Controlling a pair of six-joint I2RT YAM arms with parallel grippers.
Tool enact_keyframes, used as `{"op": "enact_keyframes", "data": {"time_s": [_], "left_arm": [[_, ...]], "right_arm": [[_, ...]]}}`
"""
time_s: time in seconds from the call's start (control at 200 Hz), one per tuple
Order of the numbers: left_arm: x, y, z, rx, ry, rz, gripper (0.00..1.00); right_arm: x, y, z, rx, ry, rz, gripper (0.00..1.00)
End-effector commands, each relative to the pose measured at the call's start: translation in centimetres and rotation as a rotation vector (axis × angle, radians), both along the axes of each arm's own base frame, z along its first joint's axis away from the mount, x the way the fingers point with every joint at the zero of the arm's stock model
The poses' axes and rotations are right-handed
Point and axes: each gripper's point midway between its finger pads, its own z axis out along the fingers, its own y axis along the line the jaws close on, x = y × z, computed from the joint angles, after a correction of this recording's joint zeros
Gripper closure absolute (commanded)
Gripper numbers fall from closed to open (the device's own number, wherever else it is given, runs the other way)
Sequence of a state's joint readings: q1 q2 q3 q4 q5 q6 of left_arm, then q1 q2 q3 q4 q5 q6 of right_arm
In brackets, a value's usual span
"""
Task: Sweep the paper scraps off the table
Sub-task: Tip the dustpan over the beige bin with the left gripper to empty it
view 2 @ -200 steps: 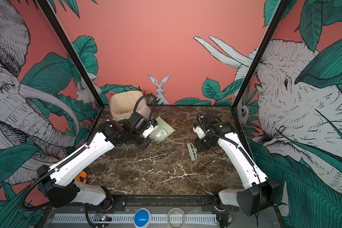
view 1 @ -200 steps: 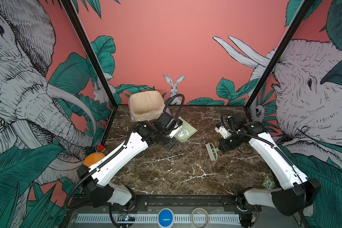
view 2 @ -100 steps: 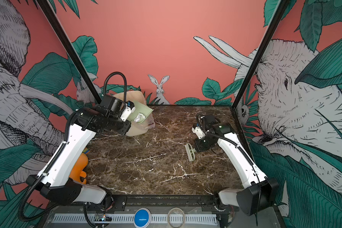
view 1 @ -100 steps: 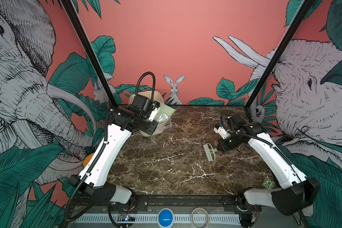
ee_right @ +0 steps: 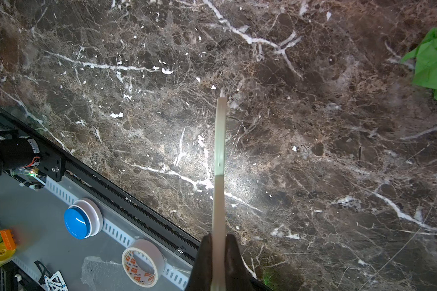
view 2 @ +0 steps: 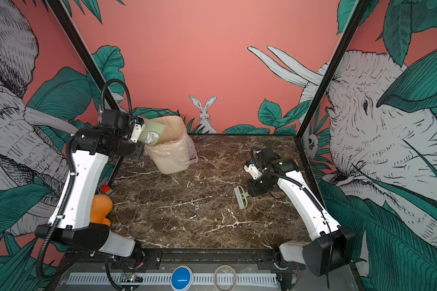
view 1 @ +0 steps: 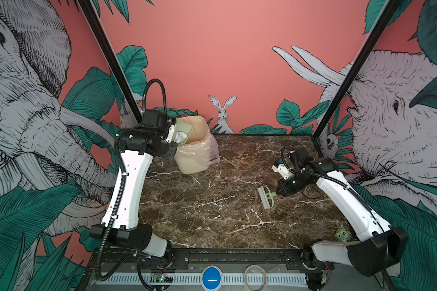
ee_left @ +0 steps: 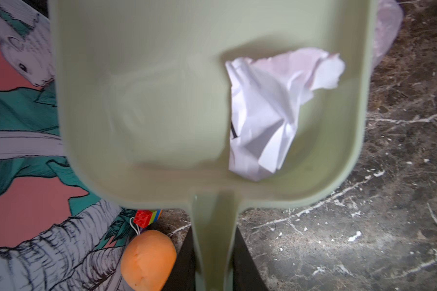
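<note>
dark brown marble table [view 1: 212, 216] sitting inside pink jungle-mural walls [view 1: 212, 50] | left gripper [ee_left: 213, 264] clutching pale green plastic dustpan [ee_left: 149, 100] | right gripper [ee_right: 218, 262] clutching pale green brush [view 1: 265, 197]

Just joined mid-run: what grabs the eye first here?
The left end effector holds the pale green dustpan, white paper scrap inside, tilted at the mouth of the cream bin, back left. The right end effector grips the brush at the right of the table, where a green scrap lies.

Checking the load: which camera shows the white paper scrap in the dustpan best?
The left wrist view: the white paper scrap lies large and clear in the dustpan. Both top views show it only as a tiny patch; the right wrist view misses it.
</note>
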State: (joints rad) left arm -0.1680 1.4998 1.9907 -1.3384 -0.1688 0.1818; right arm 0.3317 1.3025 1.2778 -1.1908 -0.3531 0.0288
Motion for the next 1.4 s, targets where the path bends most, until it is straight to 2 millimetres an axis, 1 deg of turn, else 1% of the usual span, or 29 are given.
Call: {"op": "enact_keyframes", "data": {"time_s": [0.0,0.115,0.265,0.28,0.385,0.445,0.565,0.63,0.71,0.845,1.005,1.08,1.1,1.11,1.12,1.225,1.305,1.396], "left_arm": [[0.2,2.5,1.4,0.097,-0.024,0.047,0.85],[1.4,3.9,1.6,0.175,-0.025,0.078,0.85],[3.3,5.2,0.7,0.289,0.008,0.097,0.85],[3.4,5.3,0.7,0.302,0.01,0.099,0.85],[4.4,5.8,0.4,0.406,0.033,0.101,0.86],[4.9,5.6,0.4,0.487,0.039,0.083,0.86],[5.9,4.1,0.2,0.634,0.045,0.03,0.88],[6.3,3.7,0.1,0.694,0.049,0.014,0.88],[6.6,3.5,0.2,0.782,0.053,0.003,0.89],[7.4,3.8,0.0,0.978,0.061,-0.006,0.9],[7.9,2.6,0.4,1.146,0.022,-0.045,0.9],[8.3,1.9,0.7,1.192,-0.015,-0.073,0.9],[8.4,1.9,1.0,1.202,-0.025,-0.069,0.9],[8.4,1.9,1.1,1.206,-0.031,-0.066,0.9],[8.4,1.9,1.2,1.209,-0.036,-0.066,0.9],[8.2,2.0,2.3,1.222,-0.064,-0.053,0.9],[8.0,2.1,2.4,1.226,-0.063,-0.058,0.9],[7.9,2.2,2.0,1.236,-0.054,-0.063,0.9]], "right_arm": [[-0.4,0.1,0.5,0.015,-0.003,0.024,1.0],[-0.3,0.3,0.5,0.018,0.006,0.029,1.0],[-0.5,0.0,0.5,0.003,0.017,0.032,1.0],[-0.1,0.1,1.2,0.01,-0.008,0.032,1.0],[-0.2,0.1,1.3,0.007,-0.005,0.035,1.0],[-0.3,0.1,1.1,0.005,0.002,0.035,1.0],[-0.2,0.2,0.9,0.011,0.008,0.037,1.0],[-0.1,0.3,0.8,0.014,0.009,0.038,1.0],[-0.1,0.4,0.9,0.019,0.007,0.038,1.0],[-0.1,0.4,0.9,0.021,0.006,0.04,1.0],[-0.1,0.5,0.9,0.024,0.003,0.046,1.0],[-0.1,0.5,0.9,0.026,-0.001,0.047,1.0],[0.0,0.5,0.9,0.027,-0.005,0.047,1.0],[-0.4,0.4,0.3,0.022,0.014,0.047,1.0],[-0.5,0.4,0.2,0.021,0.02,0.046,1.0],[-0.5,0.5,0.0,0.031,0.018,0.043,1.0],[-0.6,0.5,-0.1,0.035,0.019,0.039,1.0],[-0.6,0.5,-0.1,0.035,0.017,0.04,1.0]]}}
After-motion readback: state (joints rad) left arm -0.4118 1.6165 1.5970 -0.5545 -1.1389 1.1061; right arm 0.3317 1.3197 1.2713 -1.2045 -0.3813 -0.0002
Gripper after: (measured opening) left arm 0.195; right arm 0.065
